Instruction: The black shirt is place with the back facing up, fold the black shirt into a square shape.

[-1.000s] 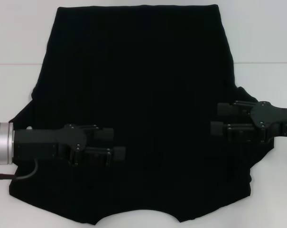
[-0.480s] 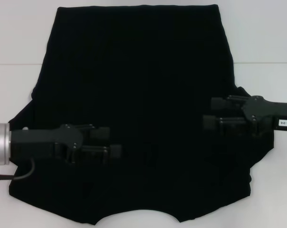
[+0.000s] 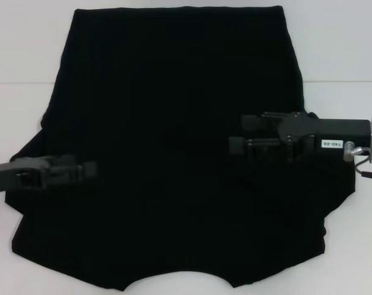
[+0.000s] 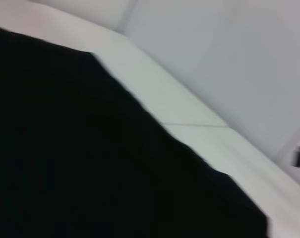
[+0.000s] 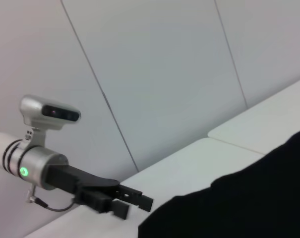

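The black shirt (image 3: 173,110) lies spread flat on the white table, with its curved neckline at the near edge and no lettering showing. My left gripper (image 3: 86,169) hovers over the shirt's left part near the sleeve. The right wrist view shows this left gripper (image 5: 136,206) from afar with its fingers apart and nothing between them. My right gripper (image 3: 242,134) is open over the shirt's right half and holds no cloth. The left wrist view shows the black shirt (image 4: 65,158), the table and the pale wall.
The white table (image 3: 26,49) has bare strips left and right of the shirt, and a seam (image 3: 19,83) runs across it. A pale panelled wall (image 5: 164,74) stands behind. The shirt reaches the table's near edge.
My left arm has pulled back to the left, away from the shirt's middle. My right gripper has moved left and slightly up, farther over the shirt. The shirt itself has not moved.
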`<state>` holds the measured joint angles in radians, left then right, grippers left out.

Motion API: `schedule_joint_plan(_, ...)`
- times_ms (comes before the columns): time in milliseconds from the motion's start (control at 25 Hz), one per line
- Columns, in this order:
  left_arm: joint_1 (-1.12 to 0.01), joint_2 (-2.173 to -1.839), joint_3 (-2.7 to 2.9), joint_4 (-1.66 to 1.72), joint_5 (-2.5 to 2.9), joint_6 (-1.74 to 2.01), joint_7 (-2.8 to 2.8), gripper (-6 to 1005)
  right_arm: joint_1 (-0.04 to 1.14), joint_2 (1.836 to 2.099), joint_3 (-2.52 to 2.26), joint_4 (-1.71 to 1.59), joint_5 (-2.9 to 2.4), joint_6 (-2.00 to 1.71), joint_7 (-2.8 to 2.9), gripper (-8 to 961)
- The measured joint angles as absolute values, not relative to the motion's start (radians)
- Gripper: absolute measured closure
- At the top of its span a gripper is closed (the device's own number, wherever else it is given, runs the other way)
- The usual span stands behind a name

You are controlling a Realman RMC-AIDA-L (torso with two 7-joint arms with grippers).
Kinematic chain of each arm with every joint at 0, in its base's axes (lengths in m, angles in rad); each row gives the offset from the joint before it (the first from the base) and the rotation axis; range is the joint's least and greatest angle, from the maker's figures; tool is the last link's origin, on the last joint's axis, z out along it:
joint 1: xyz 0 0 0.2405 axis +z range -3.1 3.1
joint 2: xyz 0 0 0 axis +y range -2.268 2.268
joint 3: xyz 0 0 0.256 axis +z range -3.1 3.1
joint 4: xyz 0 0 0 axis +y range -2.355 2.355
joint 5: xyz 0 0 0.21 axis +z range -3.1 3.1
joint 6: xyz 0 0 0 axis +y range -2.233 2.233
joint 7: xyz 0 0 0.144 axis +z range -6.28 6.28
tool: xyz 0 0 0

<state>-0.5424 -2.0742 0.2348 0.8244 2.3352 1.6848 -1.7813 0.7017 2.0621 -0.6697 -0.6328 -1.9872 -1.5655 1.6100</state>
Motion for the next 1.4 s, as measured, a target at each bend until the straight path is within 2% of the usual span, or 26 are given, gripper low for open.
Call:
schedule_joint_plan(360, -0.536, -2.063, 0.203, 0.873, 2.419, 1.489, -1.975, 140, 0.749, 2.083, -0.686, -0.630, -1.988, -1.548, 1.617, 71)
schedule_joint_plan(840, -0.557, -2.066, 0.291, 0.871, 2.544, 1.287, -2.174, 139, 0.751, 2.082, -0.687, -0.631, -1.983, -1.550, 1.637, 71)
schedule_joint_plan(1400, -0.549, -2.071, 0.301, 0.863, 2.585, 1.231, -2.194, 139, 0.752, 2.080, -0.687, -0.637, -1.983, -1.548, 1.650, 72)
